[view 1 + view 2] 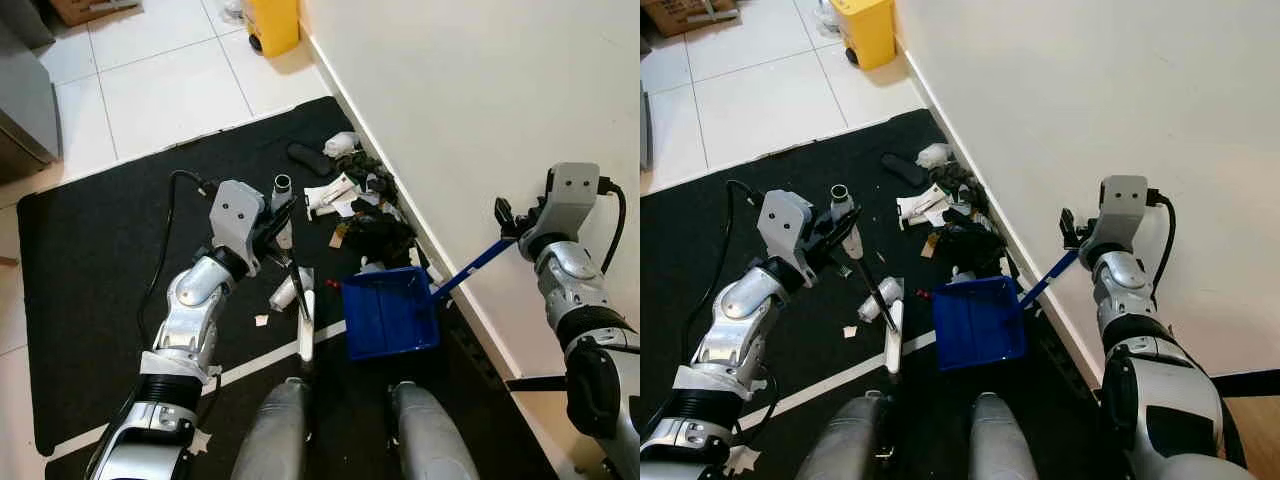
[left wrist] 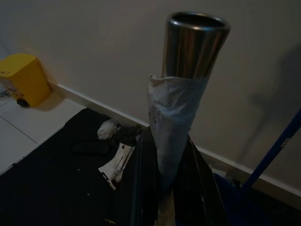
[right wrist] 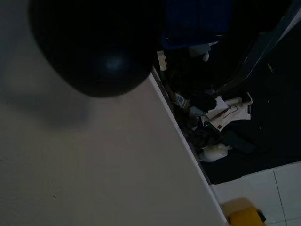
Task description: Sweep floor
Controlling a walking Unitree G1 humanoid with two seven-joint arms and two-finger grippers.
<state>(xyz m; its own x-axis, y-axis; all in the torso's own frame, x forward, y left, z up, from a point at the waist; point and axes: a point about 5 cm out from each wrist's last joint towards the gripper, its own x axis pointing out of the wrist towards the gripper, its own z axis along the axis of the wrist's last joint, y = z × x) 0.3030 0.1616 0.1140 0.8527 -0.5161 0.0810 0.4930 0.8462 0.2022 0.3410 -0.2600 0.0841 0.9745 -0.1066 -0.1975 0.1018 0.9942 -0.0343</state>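
The broom (image 1: 296, 290) is clamped by the left gripper (image 1: 275, 226), the dustpan (image 1: 390, 317) handle by the right gripper (image 1: 508, 222). Rubbish (image 1: 365, 205) along the mat's wall edge may be scattered past the pan if swept hard.

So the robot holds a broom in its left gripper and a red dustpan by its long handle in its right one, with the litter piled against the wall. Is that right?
Nearly. The dustpan is blue, not red, as the left eye view shows. Otherwise yes: the left gripper holds the broom, the right gripper holds the dustpan's handle, and the litter lies against the wall.
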